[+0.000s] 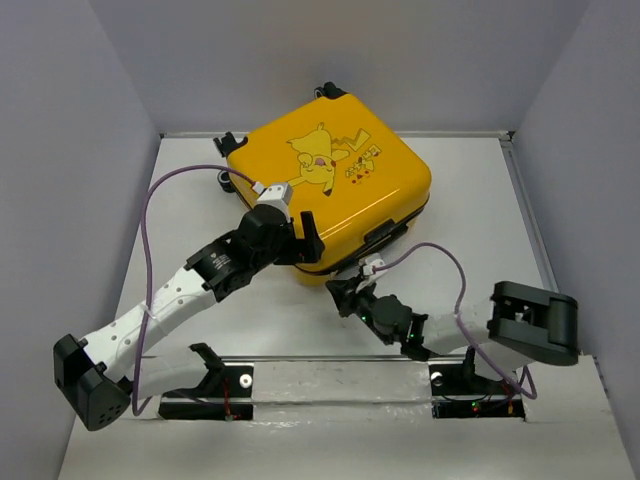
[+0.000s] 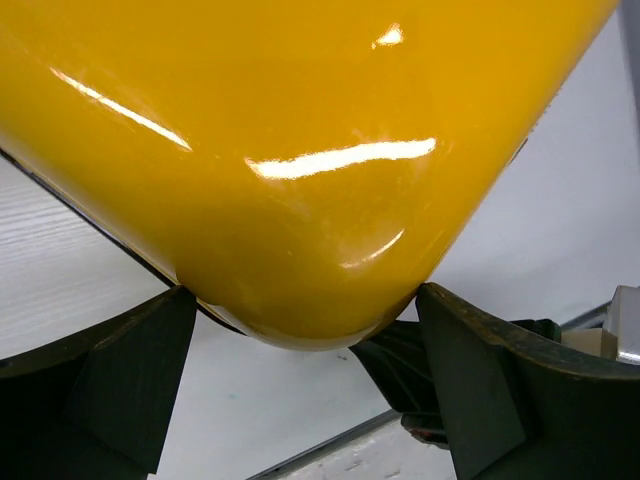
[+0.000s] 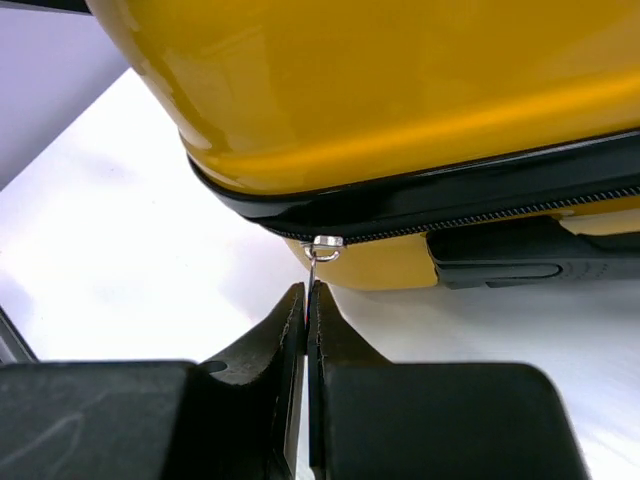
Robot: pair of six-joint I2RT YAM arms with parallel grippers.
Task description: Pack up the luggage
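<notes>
The yellow luggage [image 1: 335, 185] lies closed on the table, Pikachu lid up, turned at an angle. My left gripper [image 1: 300, 238] is open, its jaws spread around the suitcase's near left corner [image 2: 310, 250], each finger touching the shell. My right gripper [image 1: 345, 295] is shut on the thin zipper pull [image 3: 312, 275], which hangs from the silver slider [image 3: 326, 245] on the black zipper line at the near corner. A black side handle [image 3: 520, 265] sits just right of the slider.
Grey walls stand close on the left, back and right of the white table [image 1: 480, 230]. Black wheels [image 1: 228, 145] stick out at the suitcase's far side. Purple cables [image 1: 150, 215] loop over both arms. A metal rail [image 1: 330, 385] runs along the near edge.
</notes>
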